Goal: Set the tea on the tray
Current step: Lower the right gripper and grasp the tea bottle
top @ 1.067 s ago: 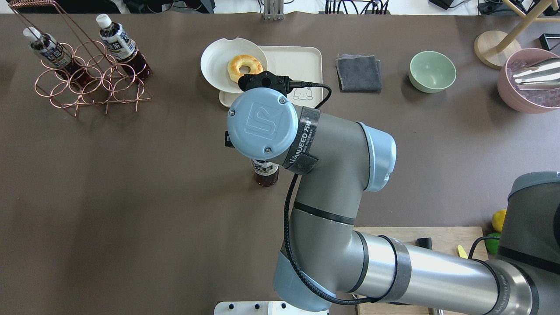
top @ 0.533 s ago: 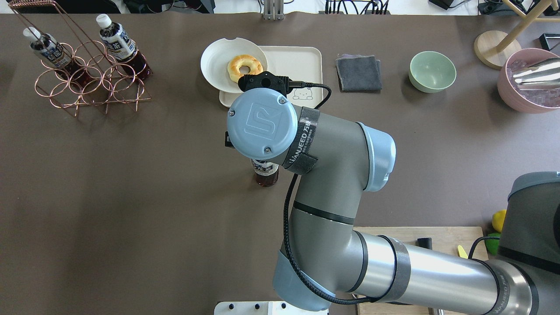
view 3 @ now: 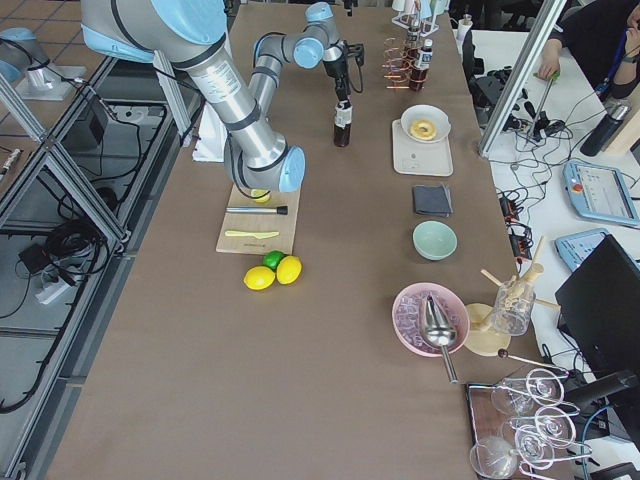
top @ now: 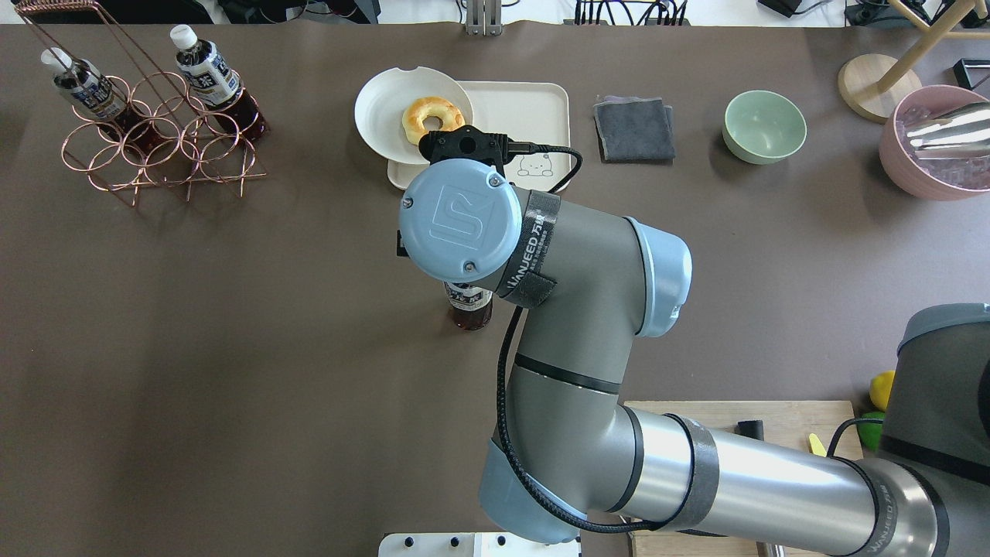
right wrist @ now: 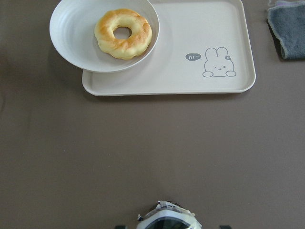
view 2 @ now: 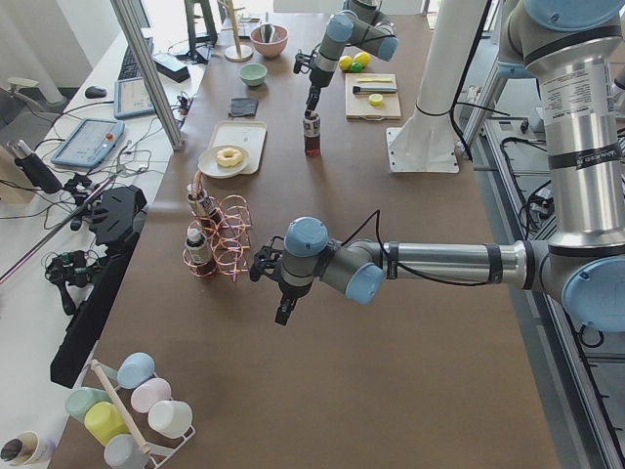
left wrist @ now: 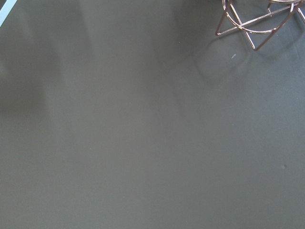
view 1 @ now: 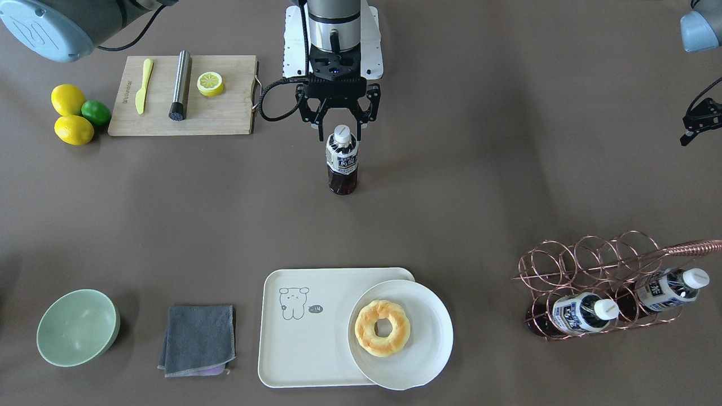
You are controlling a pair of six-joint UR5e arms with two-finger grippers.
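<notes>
Right wrist barely shifted; fingers splayed astride tea

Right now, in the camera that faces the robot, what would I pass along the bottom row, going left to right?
Green bowl → grey cloth → tray → white plate holding a doughnut → copper wire rack with two bottles.

Brown table carries cream tray. Grey cloth lies just beside it, green bowl beyond the cloth. Tea stands well apart.
</notes>
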